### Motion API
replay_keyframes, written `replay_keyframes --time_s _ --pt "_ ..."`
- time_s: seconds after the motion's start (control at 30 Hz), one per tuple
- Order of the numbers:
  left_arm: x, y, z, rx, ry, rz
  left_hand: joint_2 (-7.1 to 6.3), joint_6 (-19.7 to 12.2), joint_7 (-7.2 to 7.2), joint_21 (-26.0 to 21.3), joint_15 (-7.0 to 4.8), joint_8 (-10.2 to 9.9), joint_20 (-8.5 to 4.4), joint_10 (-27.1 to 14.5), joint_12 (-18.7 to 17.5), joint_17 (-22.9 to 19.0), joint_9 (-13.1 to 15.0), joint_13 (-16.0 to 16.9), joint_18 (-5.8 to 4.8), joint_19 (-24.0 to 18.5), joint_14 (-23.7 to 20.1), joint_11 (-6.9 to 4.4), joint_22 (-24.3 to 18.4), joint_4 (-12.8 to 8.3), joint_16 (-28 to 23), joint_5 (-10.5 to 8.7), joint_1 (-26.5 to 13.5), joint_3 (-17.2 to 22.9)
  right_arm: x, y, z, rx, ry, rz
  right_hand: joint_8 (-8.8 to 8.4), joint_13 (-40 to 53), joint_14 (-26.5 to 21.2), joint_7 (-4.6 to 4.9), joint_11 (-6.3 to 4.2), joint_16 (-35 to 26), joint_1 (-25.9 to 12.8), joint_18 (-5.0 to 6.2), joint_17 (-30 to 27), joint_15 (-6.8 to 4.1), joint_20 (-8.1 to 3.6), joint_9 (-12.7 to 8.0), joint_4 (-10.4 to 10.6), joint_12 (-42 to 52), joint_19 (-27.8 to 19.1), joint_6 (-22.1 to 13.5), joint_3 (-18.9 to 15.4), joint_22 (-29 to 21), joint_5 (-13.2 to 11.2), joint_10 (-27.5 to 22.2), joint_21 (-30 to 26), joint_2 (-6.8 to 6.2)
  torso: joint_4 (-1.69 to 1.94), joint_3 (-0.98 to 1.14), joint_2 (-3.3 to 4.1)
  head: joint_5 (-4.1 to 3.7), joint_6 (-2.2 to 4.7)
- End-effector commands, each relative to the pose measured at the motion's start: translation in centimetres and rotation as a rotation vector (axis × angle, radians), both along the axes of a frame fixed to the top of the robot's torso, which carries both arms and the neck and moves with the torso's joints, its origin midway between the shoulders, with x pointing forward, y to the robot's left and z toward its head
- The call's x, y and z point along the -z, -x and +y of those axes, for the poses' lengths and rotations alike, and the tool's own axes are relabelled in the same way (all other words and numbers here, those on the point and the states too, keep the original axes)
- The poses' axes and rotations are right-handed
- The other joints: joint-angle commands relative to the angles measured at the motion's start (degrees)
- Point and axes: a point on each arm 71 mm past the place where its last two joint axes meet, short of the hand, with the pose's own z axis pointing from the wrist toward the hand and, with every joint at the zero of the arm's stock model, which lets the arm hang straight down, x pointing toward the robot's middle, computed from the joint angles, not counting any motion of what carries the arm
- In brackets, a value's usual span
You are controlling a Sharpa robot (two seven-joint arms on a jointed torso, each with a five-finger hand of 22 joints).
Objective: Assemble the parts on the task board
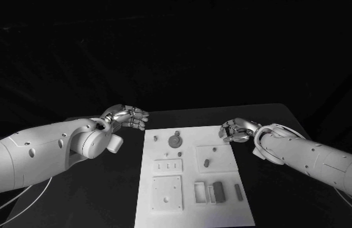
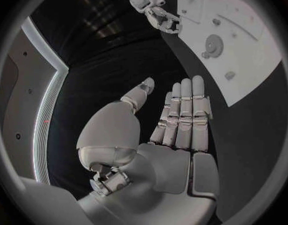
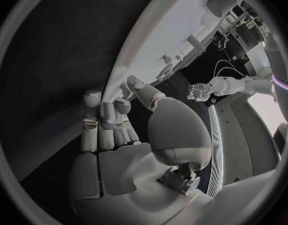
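The white task board (image 1: 220,214) lies in the middle of the black table. On it are a round grey gear (image 1: 175,140) near the far end, a small peg (image 1: 207,163) in the right middle plate, and a dark block (image 1: 218,191) beside a slim bar (image 1: 238,192) near the front. My left hand (image 1: 126,117) hovers over the table off the board's far left corner, its fingers (image 2: 184,112) straight and empty. At the far right corner my right hand (image 1: 238,130) rests with lightly bent fingers (image 3: 103,120), holding nothing.
Raised white plates with slots and holes (image 1: 167,192) cover the board's left half. Black table (image 1: 110,187) runs on both sides of the board. In the left wrist view the right hand (image 2: 155,12) rests by the board (image 2: 256,80) and the gear (image 2: 213,45).
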Motion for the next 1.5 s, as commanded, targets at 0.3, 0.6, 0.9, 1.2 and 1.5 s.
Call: replay_keyframes --time_s 0.3,0.6,0.9,1.2,1.5 --pt "-0.06 0.04 -0.3 0.018 0.004 -0.001 0.14 0.32 0.39 -0.37 0.3 0.14 0.02 0.2 0.32 0.11 0.09 0.18 0.97 -0.41 0.28 0.13 0.09 0.13 -0.26 0.22 -0.3 -0.37 0.43 0.18 0.35 -0.023 0.001 0.001 0.86 0.01 0.97 -0.03 -0.61 0.71 -0.16 2.24 0.91 -0.43 -0.37 0.3 0.12 0.58 0.33 1.33 -0.09 1.16 0.41 0.33 0.58 0.87 -0.12 0.08 -0.01 0.52 -0.18" --pt "-0.08 0.03 -0.35 0.018 0.005 -0.004 0.19 0.37 0.37 -0.38 0.3 0.14 0.01 0.13 0.32 0.14 0.12 0.27 0.98 -0.4 0.28 0.15 0.09 0.14 -0.29 0.22 -0.3 -0.36 0.6 0.15 0.59 -0.022 -0.004 0.001 0.9 0.03 1.13 -0.09 -0.67 0.83 -0.19 2.24 1.07 -0.47 -0.42 0.32 0.12 0.64 0.37 1.34 -0.12 1.17 0.33 0.39 0.67 0.87 -0.13 0.1 -0.04 0.55 -0.25" --pt "-0.06 0.07 -0.46 0.023 0.006 -0.001 0.2 0.4 0.37 -0.38 0.3 0.13 0.01 0.08 0.32 0.17 0.13 0.33 0.98 -0.39 0.3 0.16 0.1 0.14 -0.31 0.22 -0.3 -0.37 0.47 -0.06 0.76 -0.011 -0.01 -0.024 0.91 0.04 1.28 -0.14 -0.72 0.93 -0.25 2.24 1.24 -0.51 -0.45 0.32 0.15 0.69 0.4 1.29 -0.1 1.16 0.28 0.42 0.74 1.08 -0.06 0.01 -0.03 0.52 -0.28" --pt "-0.09 0.15 -0.48 0.023 0.008 -0.004 0.23 0.42 0.36 -0.38 0.29 0.12 0.0 0.05 0.34 0.2 0.14 0.41 0.99 -0.37 0.34 0.17 0.11 0.14 -0.32 0.23 -0.28 -0.35 0.58 -0.1 1.13 -0.016 -0.012 -0.022 0.91 0.05 1.32 -0.15 -0.73 0.99 -0.32 2.24 1.28 -0.54 -0.48 0.32 0.16 0.71 0.4 1.24 -0.1 1.16 0.26 0.44 0.78 1.18 -0.07 0.0 0.02 0.53 -0.28" --pt "-0.08 0.17 -0.45 0.024 0.008 -0.002 0.21 0.41 0.36 -0.38 0.28 0.1 0.0 0.01 0.35 0.23 0.15 0.48 0.99 -0.35 0.36 0.17 0.11 0.13 -0.34 0.22 -0.29 -0.37 0.6 -0.14 1.29 -0.021 -0.013 -0.023 1.37 0.07 1.44 -0.12 -0.71 1.15 -0.45 2.24 1.42 -0.56 -0.57 0.51 0.14 0.79 0.39 1.89 0.11 1.14 0.29 0.48 0.93 2.17 -0.08 0.04 -0.03 0.53 -0.42"
